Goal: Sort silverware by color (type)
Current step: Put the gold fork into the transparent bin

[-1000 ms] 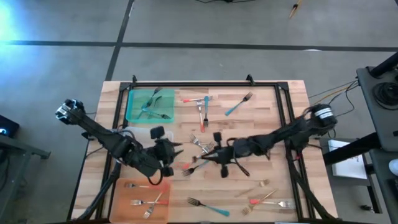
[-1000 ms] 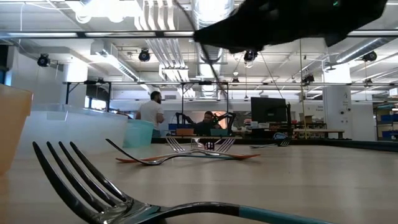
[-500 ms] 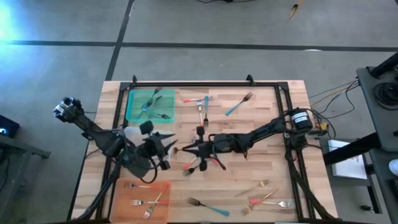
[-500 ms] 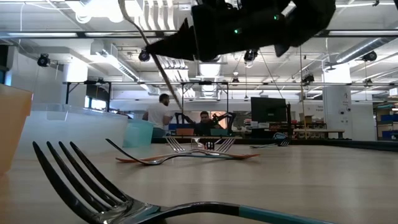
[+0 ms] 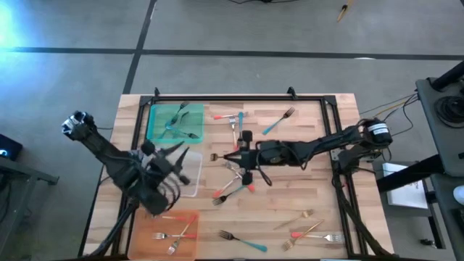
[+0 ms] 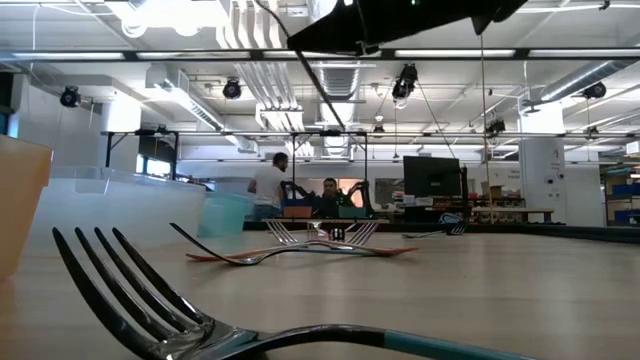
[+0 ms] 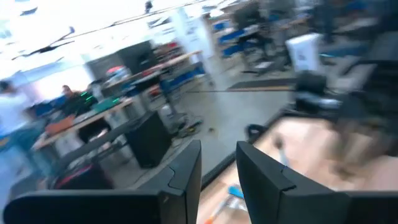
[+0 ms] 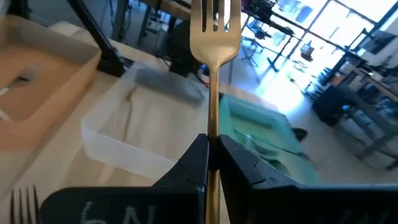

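My right gripper [image 5: 230, 156] is in mid-table, shut on an all-gold fork [image 8: 214, 37]. The fork's tines [image 5: 215, 156] point toward the table's left, at the clear tray [image 5: 190, 174]. In the low view the fork's shaft [image 6: 312, 82] hangs slanted below the dark gripper. My left gripper [image 5: 176, 152] is open above the clear tray and holds nothing; its fingers [image 7: 180, 180] stand slightly apart. Loose forks with teal or red handles lie flat around mid-table [image 5: 233, 190]. My right gripper pinches the gold fork's handle [image 8: 213, 127] between its two fingers, which lie along the handle. The tines stick out ahead of the fingertips. The fork is lifted clear of the table, and the gripper comes from the table's right.
The green tray [image 5: 156, 123] at the far left and the orange tray [image 5: 145, 233] at the near left each hold forks. More forks lie at the far middle [image 5: 230, 117], near the near edge [image 5: 243, 241] and at the near right [image 5: 312, 233]. A teal-handled fork [image 6: 200, 325] fills the low view's foreground.
My right gripper, carrying the gold fork, has moved toward the table's left and far edge and has risen in the low view. My left gripper has drawn back toward the table's left and now stands over the clear tray.
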